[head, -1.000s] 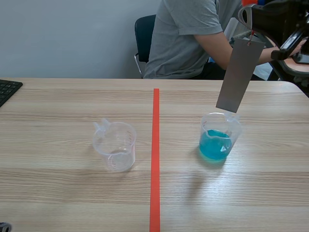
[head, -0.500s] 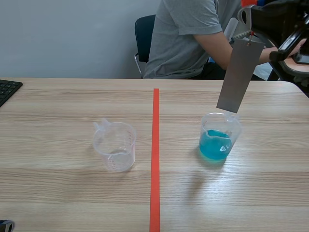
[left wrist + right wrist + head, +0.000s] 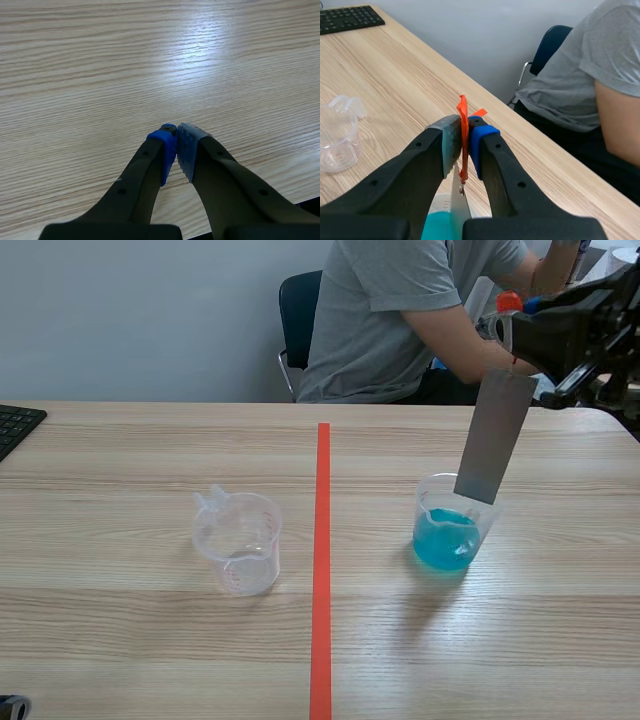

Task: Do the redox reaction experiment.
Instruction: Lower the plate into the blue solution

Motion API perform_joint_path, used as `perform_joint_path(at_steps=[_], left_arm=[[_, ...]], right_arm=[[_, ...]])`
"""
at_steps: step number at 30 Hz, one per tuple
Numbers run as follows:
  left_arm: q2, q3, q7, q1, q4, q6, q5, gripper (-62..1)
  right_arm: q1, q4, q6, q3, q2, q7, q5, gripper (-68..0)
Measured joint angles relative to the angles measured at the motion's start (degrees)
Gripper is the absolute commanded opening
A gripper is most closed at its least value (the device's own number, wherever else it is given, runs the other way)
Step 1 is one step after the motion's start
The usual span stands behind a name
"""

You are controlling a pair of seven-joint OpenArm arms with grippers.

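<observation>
A grey metal strip (image 3: 491, 438) hangs from an orange tag (image 3: 463, 135), and my right gripper (image 3: 520, 348) is shut on that tag above the right half of the table. The strip's lower end sits at the mouth of a clear beaker of blue liquid (image 3: 450, 531); I cannot tell whether it touches the liquid. In the right wrist view the strip (image 3: 458, 202) drops below my gripper (image 3: 464, 134) toward the blue liquid (image 3: 439, 228). An empty clear beaker (image 3: 238, 541) stands left of the red tape line. My left gripper (image 3: 176, 146) is shut on nothing, low over bare wood.
A person in a grey shirt (image 3: 400, 315) sits across the table, behind the right arm, on a dark chair (image 3: 297, 310). A black keyboard (image 3: 14, 426) lies at the table's far left edge. The empty beaker (image 3: 337, 134) also shows beside my right gripper.
My right gripper has come down, lowering the strip. Its lower end has gone from just above the blue beaker to its mouth. The left arm has not moved.
</observation>
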Motion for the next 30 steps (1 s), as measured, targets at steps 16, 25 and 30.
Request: perform_joint_path(at_steps=[16,25,30], left_arm=[[0.00,0.00,0.00,0.00,0.00,0.00,0.00,-57.7],[0.00,0.00,0.39,0.00,0.00,0.00,-0.02,-57.7],[0.00,0.00,0.39,0.00,0.00,0.00,-0.02,-57.8]], right_arm=[[4.50,-16.31,0.87,-5.90,-5.62,10.62,-11.45,-66.2],[5.38,-19.98,1.25,-7.43,-6.62,12.98,-14.67,-66.2],[5.40,-19.96,1.29,-7.43,-6.64,12.98,-14.95,-66.2]])
